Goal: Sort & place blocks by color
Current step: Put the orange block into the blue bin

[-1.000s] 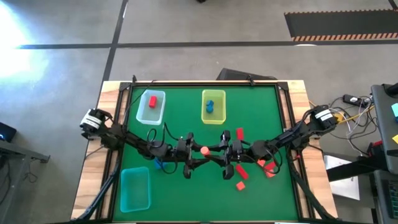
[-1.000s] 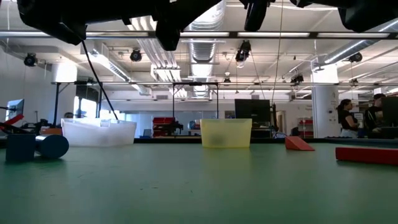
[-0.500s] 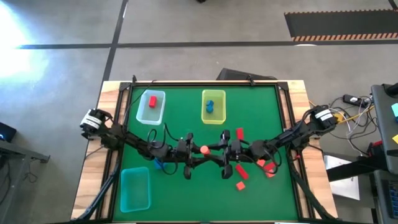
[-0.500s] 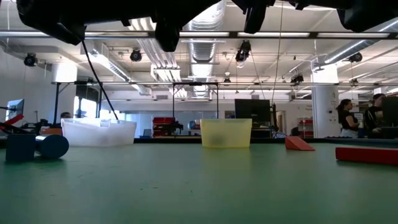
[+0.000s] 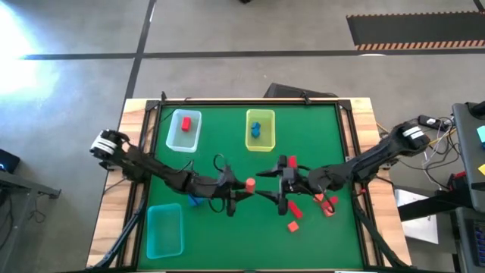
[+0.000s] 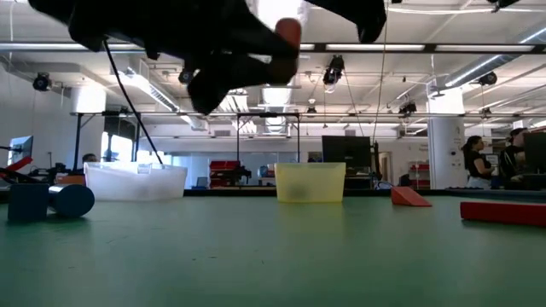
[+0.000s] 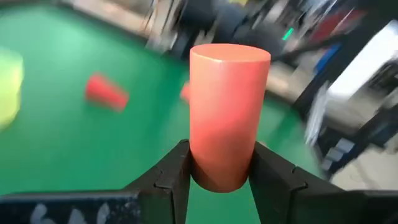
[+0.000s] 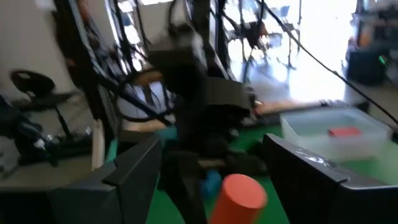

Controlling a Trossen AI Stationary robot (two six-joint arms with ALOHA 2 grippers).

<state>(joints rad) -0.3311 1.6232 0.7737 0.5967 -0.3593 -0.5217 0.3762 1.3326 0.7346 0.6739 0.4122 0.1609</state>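
An orange-red cylinder block (image 5: 249, 183) hangs above the middle of the green table, with my left gripper (image 5: 241, 187) shut on it. My right gripper (image 5: 268, 187) stands open just to its right, facing the cylinder (image 8: 241, 193) without touching it. A red block lies in the pale blue tray (image 5: 185, 130) and blue blocks lie in the yellow-green tray (image 5: 260, 130). Several red blocks (image 5: 295, 211) lie on the mat at the right. A blue block (image 5: 194, 199) lies under my left arm. The teal tray (image 5: 164, 230) stands near left. My left gripper pinches the cylinder's round side near one end (image 7: 221, 171) between its two fingers. The fingers (image 7: 177, 177) come roughly level from the table's left, and the cylinder stands upright across them. The low view shows the cylinder (image 6: 288, 34) lifted well clear of the table.
In the low view, two blue blocks (image 6: 51, 203) lie on the mat at the left, with a red wedge (image 6: 409, 197) and a red bar (image 6: 503, 212) at the right. Black frame rails edge the table (image 5: 345, 129). People stand in the room behind.
Both grippers met at the cylinder. My right gripper has since opened, let go of it and stayed close beside it. My left gripper keeps the cylinder and has swung with it, showing lower in the low view.
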